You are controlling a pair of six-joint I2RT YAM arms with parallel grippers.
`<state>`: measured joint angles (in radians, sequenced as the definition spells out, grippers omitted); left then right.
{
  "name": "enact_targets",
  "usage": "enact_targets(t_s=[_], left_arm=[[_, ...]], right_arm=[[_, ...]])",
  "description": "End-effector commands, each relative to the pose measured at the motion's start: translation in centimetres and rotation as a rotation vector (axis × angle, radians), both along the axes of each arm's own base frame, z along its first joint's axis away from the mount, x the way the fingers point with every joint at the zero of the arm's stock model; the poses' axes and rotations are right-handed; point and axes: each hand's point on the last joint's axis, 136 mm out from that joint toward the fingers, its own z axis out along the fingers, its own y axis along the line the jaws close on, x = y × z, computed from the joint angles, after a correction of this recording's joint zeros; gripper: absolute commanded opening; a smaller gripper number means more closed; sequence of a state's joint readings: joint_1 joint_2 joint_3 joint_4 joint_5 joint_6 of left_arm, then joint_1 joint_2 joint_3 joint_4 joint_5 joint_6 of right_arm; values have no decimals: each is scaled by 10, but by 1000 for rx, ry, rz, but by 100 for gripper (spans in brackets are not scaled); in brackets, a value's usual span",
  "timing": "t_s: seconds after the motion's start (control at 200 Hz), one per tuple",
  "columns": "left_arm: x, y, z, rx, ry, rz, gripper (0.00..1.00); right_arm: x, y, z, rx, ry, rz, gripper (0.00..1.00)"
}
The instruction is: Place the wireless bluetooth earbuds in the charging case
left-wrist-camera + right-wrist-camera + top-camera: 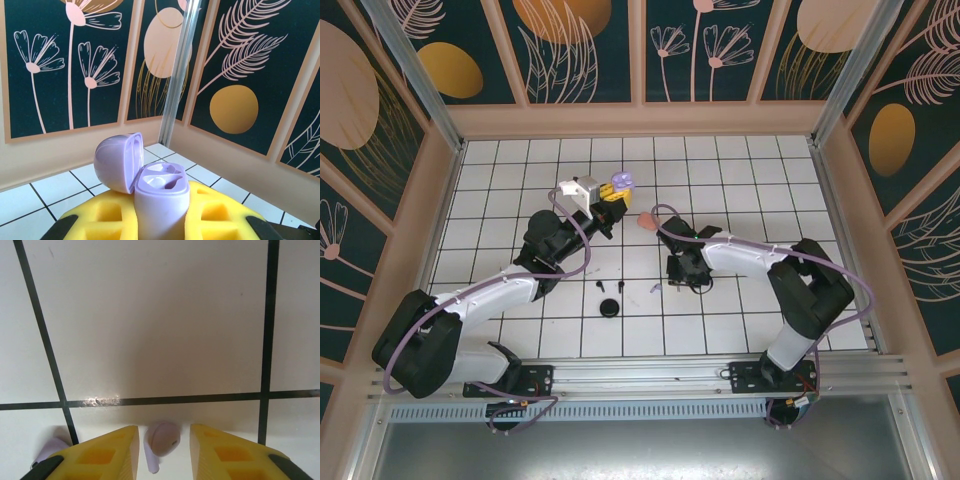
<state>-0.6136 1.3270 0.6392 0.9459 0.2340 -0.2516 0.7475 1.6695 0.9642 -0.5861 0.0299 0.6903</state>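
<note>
Yellow padded fingers (107, 455) of the right claw (164, 431) stand parted on either side of a tiny lilac plastic earbud (161, 441) lying on the white tiled worktop (160, 330), not yet pinched. A second lilac earbud (50, 447) lies just outside the fingers. Across the tiles, the left claw (160, 227) grips the upright lilac charging case (161, 192), lid swung open, both wells seemingly empty (nothing seated so far). Two black earbuds (600, 287) lie loose near a round black case (610, 307). I judge the task barely begun: every visible bud awaits seating.
</note>
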Motion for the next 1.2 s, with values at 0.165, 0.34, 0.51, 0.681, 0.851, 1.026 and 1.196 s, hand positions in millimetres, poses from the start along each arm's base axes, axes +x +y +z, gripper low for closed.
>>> enact_targets(t_s=[0.165, 0.34, 0.51, 0.681, 0.851, 1.026, 1.196], left_arm=[[-1, 1, 12, -13, -57, 3, 0], [0, -1, 12, -9, -58, 1, 0], [1, -2, 12, -9, -54, -2, 0], [1, -3, 12, -15, -46, -7, 0], [1, -3, 13, -21, -44, -11, 0], [-1, -1, 18, -22, -57, -7, 0], [-3, 0, 20, -16, -72, -5, 0]], right_arm=[[5, -1, -9, -9, 0, -14, 29], [2, -3, -12, -4, 9, -14, 27], [-4, -6, -15, 1, 16, -14, 24], [-7, -9, -17, 4, 13, -13, 22], [-3, -5, -9, 25, -12, -8, 14], [10, 4, 25, 92, -97, -13, 12], [23, 12, 68, 174, -185, -26, 11]])
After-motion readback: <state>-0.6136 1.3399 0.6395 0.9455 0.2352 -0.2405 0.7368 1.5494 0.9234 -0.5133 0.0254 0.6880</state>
